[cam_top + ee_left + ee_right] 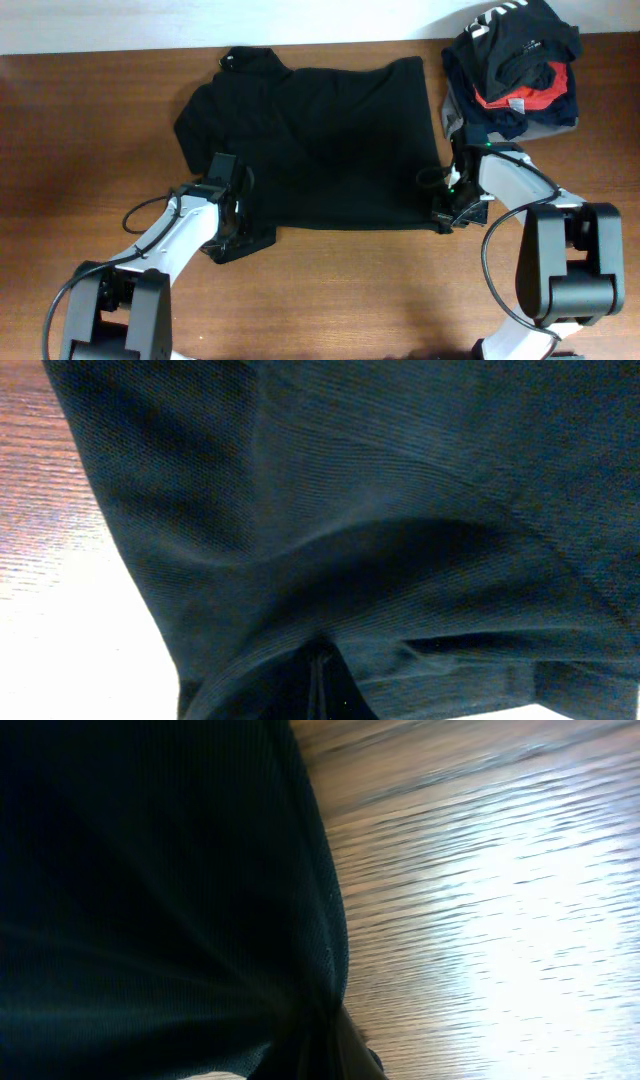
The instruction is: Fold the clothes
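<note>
One black shirt [330,140] is pinched at its near corners by the left pincer [232,232] and right pincer [447,212]; one clothes heap [515,60] is seen beside it.

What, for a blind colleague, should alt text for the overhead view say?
A black shirt lies spread on a wooden table, the left gripper and right gripper each pinching a near corner. A clothes pile sits at the far right.

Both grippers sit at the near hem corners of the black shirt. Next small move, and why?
Probably open the left gripper to let go of its corner, while the right keeps hold. The left gripper and right gripper seem pinched on the near hem of the black shirt, cloth gathering to each in the wrist views, while the rest lies flat.
</note>
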Motion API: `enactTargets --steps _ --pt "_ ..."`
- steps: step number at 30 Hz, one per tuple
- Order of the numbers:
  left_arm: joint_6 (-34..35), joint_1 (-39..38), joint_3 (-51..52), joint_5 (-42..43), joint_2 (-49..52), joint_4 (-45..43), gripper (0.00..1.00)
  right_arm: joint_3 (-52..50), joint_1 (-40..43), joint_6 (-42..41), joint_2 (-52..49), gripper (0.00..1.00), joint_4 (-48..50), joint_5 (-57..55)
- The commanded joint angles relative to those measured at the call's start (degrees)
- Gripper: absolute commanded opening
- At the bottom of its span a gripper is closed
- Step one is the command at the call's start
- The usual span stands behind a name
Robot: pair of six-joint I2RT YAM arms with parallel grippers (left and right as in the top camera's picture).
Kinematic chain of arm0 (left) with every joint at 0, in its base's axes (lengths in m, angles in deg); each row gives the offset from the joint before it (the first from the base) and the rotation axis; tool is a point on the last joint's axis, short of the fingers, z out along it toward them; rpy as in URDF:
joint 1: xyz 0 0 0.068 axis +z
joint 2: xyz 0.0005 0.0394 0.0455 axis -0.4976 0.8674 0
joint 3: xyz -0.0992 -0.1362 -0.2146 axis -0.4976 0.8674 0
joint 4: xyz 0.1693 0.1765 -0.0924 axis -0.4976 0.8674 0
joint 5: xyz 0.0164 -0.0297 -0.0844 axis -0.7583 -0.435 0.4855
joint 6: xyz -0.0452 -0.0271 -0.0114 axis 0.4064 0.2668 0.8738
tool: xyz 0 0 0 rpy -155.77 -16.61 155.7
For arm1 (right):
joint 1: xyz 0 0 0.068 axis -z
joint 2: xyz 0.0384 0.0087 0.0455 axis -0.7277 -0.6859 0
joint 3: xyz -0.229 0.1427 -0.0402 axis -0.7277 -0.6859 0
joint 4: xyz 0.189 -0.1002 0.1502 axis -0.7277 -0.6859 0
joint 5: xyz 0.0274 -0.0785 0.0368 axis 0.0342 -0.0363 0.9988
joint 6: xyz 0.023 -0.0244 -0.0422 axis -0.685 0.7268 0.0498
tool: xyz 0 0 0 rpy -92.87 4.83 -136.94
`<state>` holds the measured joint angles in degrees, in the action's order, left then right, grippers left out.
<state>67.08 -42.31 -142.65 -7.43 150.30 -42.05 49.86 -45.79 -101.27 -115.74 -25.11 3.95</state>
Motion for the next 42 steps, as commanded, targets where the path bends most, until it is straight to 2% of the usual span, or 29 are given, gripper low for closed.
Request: enactTargets --steps 1,5,8,12,19,24,26,30,32,42 --pt "-0.3 0.3 -1.4 0.4 0.4 0.3 0.01 -1.4 1.4 1.3 -1.5 0.04 0.0 -2.8" --pt "-0.8 1.3 -7.4 0.2 0.4 2.8 0.01 -1.4 2.1 1.2 -1.5 0.04 0.1 -3.6" --pt "-3.8 3.0 -11.8 0.2 0.4 4.3 0.02 -1.4 4.0 1.0 -1.5 0.04 0.2 -3.8" --pt "-4.2 5.0 -12.8 -3.2 0.4 4.1 0.02 -1.4 7.1 1.1 -1.5 0.04 0.2 -3.6" --pt "-4.2 11.3 -12.8 -4.3 0.4 -3.7 0.06 -1.4 9.6 2.4 -1.5 0.04 0.2 -3.1" --pt "-4.2 14.0 -12.8 -4.3 0.7 -14.7 0.15 -1.4 9.6 2.4 -1.5 0.04 0.2 -3.1" --pt "-6.1 14.4 -12.8 -2.4 1.8 -19.5 0.25 -1.4 9.6 2.4 -1.5 0.04 0.2 -3.1" --pt "-9.8 15.0 -12.8 6.4 6.1 -26.5 0.51 -1.4 9.6 2.4 -1.5 0.04 0.2 -3.1" --pt "-9.7 15.4 -12.8 8.2 8.2 -27.2 0.54 -1.4 9.6 2.4 -1.5 0.04 0.2 -3.1" --pt "-9.7 16.2 -12.8 9.1 10.1 -22.0 0.54 -1.4 9.6 2.4 -1.5 0.04 -0.7 -3.2"
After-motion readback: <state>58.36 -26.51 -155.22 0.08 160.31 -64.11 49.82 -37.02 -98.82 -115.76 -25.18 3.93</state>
